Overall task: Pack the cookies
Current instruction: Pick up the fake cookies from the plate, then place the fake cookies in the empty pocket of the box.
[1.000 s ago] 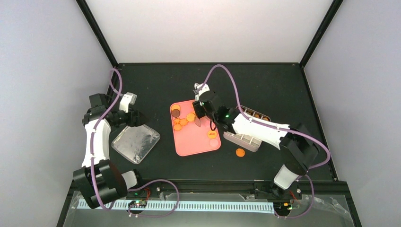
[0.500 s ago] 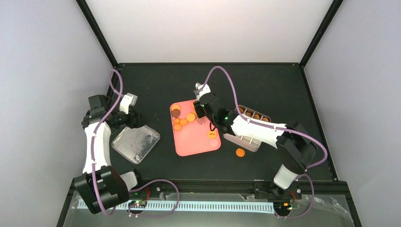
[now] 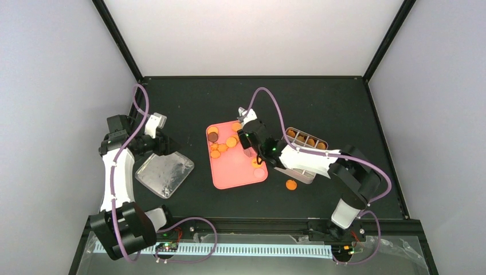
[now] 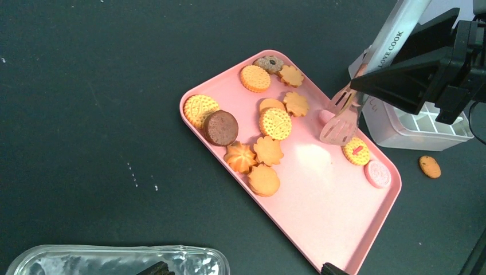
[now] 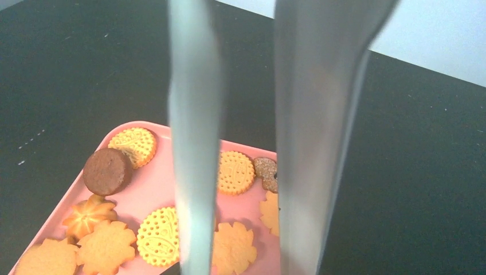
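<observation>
Right gripper point(image 3: 246, 137), clamped on the tongs point(image 4: 367, 69), holds their parted, empty blades over the tray point(image 4: 321, 195). We find most cookies point(image 4: 274, 122) clustered at the tray's far-left end, just left of the blades; the left gripper point(image 3: 163, 143) sits well apart, partly open.

The tray point(image 3: 236, 169) sits mid-counter point(image 3: 189, 103). Most cookies point(image 3: 223, 143) cluster at its upper left, with two near its right edge. Tongs point(image 4: 339, 123) hang over the tray. A box point(image 4: 418, 129) lies just right of it, a stray cookie point(image 3: 291, 184) below that, and a clear plastic lid at frame left.
</observation>
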### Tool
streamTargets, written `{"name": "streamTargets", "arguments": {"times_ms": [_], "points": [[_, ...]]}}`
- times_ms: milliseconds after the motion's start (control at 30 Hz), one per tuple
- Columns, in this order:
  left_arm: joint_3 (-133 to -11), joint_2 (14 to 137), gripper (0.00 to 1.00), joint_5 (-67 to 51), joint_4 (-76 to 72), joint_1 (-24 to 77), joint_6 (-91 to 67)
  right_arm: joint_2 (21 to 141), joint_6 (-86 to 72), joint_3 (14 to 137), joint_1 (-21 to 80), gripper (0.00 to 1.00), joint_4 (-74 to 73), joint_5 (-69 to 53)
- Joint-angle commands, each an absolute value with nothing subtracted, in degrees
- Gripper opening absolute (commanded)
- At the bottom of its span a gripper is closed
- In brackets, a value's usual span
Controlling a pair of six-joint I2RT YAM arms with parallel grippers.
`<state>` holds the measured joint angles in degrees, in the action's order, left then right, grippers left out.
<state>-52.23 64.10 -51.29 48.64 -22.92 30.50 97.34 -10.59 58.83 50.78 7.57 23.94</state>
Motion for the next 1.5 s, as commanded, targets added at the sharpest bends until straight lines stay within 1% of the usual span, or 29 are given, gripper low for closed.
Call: {"name": "streamTargets", "arguments": {"times_ms": [0,133,233,433,600,733,1067,1467], "points": [[-52.4,63.1,0.69,-52.9,48.9,-23.4,31.5,96.3,-12.0,55.7,50.8,0.52,10.3,25.8],[-52.2,63.4,0.69,-53.4,48.6,-23.4,30.9,95.9,-12.9,54.2,50.8,0.51,10.9,25.5],[-52.1,63.2,0.69,-53.5,48.5,-23.4,30.7,95.6,-13.2,53.5,50.8,0.47,11.3,25.4],[-52.0,63.0,0.69,-53.7,48.4,-23.4,30.6,94.4,-12.3,54.4,50.8,0.27,10.9,26.0],[-51.8,63.0,0.69,-53.7,48.3,-23.4,30.6,92.9,-11.4,55.0,50.9,0.14,10.4,26.1],[-51.8,63.1,0.69,-53.5,48.0,-23.4,30.6,91.1,-10.8,55.1,50.9,0.01,9.9,26.8],[-51.5,63.7,0.68,-52.4,47.4,-23.4,30.9,82.6,-11.9,54.5,50.8,0.01,7.1,27.3],[-50.8,64.2,0.68,-52.8,47.4,-23.4,32.4,63.6,-15.7,48.5,50.4,0.01,-4.0,33.9]]}}
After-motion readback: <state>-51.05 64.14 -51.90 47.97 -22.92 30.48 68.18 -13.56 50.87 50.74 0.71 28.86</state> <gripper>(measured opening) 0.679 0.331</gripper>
